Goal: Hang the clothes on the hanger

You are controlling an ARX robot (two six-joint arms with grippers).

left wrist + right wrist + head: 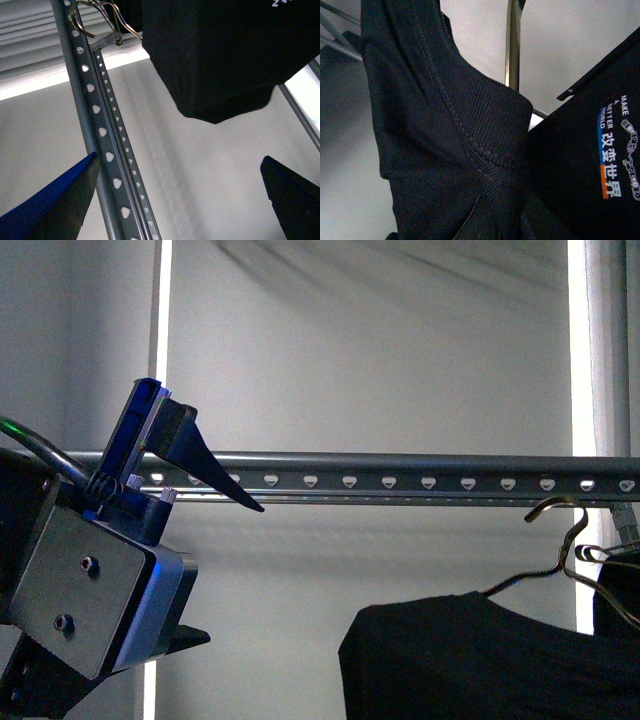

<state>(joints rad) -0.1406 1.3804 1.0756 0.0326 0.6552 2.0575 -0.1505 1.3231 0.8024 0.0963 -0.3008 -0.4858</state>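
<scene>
Black T-shirt (480, 660) on wire hanger (520, 580)

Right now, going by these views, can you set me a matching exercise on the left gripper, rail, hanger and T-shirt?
Things:
1. left gripper
2. rail
3. hanger
4. T-shirt

Descriptions:
a. black cloth with printed lettering
b. grey, with a row of holes
c. open, holding nothing
d. thin wire, hook up at the rail

Pairs: 1-c, 2-b, 3-d, 4-a
</scene>
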